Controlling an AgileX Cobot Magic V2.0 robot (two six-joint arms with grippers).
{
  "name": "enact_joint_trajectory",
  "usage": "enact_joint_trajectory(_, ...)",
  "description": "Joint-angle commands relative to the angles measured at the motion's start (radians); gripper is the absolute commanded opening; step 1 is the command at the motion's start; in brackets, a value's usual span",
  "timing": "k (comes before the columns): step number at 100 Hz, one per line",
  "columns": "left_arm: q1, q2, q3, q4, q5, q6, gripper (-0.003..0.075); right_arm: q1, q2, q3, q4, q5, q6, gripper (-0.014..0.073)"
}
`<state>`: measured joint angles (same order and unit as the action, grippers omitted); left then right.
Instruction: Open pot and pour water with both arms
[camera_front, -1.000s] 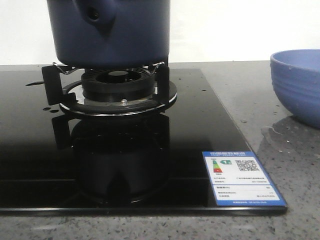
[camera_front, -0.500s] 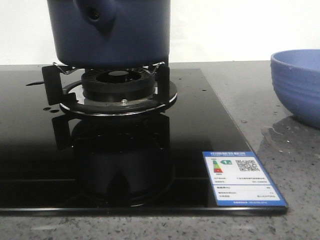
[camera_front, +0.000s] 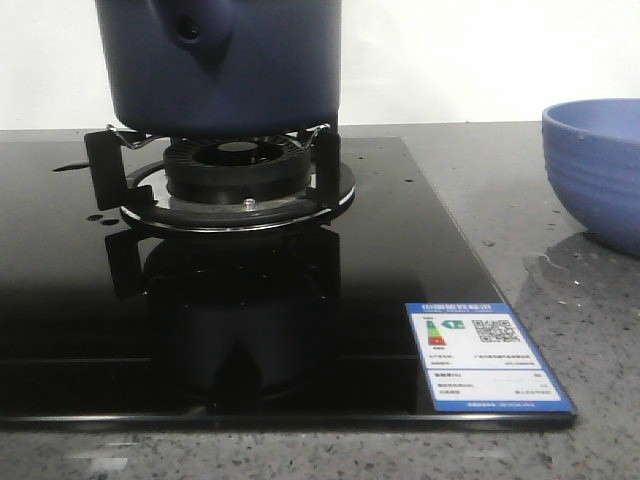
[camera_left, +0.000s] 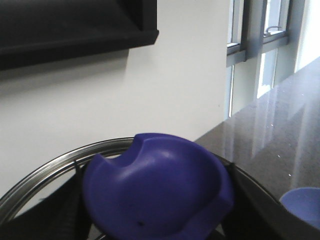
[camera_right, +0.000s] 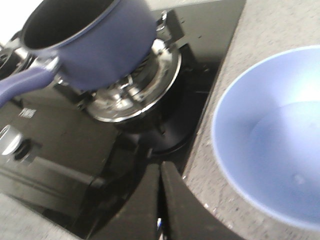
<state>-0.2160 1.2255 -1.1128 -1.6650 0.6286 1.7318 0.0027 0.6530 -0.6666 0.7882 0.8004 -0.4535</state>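
Nothing moved; pot (camera_front: 225, 65) upright (handle toward camera).

Count: 1 pot (camera_front: 225, 65), 1 blue bowl (camera_front: 595, 170), 1 burner (camera_front: 235, 170), 1 energy label sticker (camera_front: 485, 355), 1 lid (camera_left: 155, 195), 1 stove knob (camera_right: 9, 140).

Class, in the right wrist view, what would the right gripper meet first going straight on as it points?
Probably the black cooktop glass, just short of the burner ring; depth is unclear.
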Motion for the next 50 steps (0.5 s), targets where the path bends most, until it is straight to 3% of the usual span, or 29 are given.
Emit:
enact_joint_trajectory(1,0.002,-0.105,0.011,-0.053,-0.068,-0.04,0.0267,0.003,0.031,-0.033,0.013,-0.077,-0.016,-0.0069)
enact_joint_trajectory(27,0.002,-0.39,0.284,-0.059,-0.32,-0.067,0.0266,0.003,0.128,-0.15,-0.167,-0.051,-0.003,-0.0069)
enact_joint_trajectory(50,0.002,-0.555,0.444,-0.08,-0.399,-0.085,0.0266,-0.04,0.206,-0.351,-0.51,0.112,0.245,-0.0001)
